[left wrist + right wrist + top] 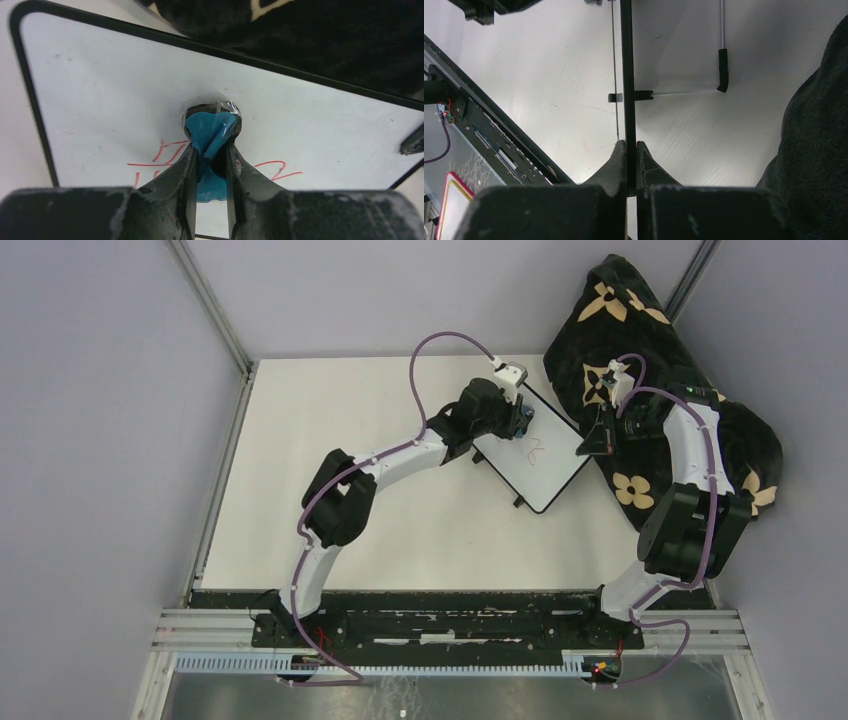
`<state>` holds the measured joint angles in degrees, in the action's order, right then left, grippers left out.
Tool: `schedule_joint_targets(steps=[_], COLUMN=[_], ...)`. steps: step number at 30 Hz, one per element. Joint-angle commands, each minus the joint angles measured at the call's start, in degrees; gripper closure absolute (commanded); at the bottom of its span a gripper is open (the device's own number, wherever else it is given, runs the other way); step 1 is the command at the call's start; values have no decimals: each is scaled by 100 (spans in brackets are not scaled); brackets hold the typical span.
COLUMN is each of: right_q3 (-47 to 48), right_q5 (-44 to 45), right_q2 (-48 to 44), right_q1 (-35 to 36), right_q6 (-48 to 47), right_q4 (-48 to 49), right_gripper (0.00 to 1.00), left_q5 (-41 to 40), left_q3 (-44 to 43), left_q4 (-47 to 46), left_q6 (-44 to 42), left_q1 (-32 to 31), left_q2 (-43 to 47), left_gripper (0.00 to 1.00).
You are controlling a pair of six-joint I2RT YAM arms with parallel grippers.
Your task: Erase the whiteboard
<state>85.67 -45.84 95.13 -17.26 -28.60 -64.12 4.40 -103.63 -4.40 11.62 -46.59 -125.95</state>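
Observation:
The whiteboard lies tilted at the table's back right, one side against the black blanket. Red scribbles remain near its middle. My left gripper is over the board's upper part, shut on a blue eraser whose round dark tip touches the white surface just above red strokes. More red marks sit to the right. My right gripper is shut on the board's thin black frame, seen edge-on between its fingertips. A small black foot shows beside it.
A black blanket with tan flowers is heaped at the back right, touching the board's far edge and filling the right of the right wrist view. The black mounting rail runs along the near edge. Grey walls enclose the table.

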Motion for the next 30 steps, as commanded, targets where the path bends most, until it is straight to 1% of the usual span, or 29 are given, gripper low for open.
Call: schedule_joint_targets(steps=[1,8,12,18,23,30], right_q3=[18,13,18,27,18,29], right_q5=[191,164,146,131,121,103], right_q2=[-152,-160,-148,-117,-115,-120], right_q1=[27,29,29,22,29,28], right_q6=[-171,-190,-211,-263,-298,-298], right_q4=[57,44,32,-17,-59,-59], right_gripper=[100,99,100,99,99,99], left_q5=[-177,-299,-218,-10,87,244], left_q3=[38,67,-44,-113,-175,-136], left_q4=[-129,-132,-44,-168,-321,-528], left_q6=[-182,-19,87,451,594,743], left_q1=[224,521,537,332,127,-58], left_q2=[206,10,-101,-105,-79,230], left_gripper=[97,97,97,97,97,97])
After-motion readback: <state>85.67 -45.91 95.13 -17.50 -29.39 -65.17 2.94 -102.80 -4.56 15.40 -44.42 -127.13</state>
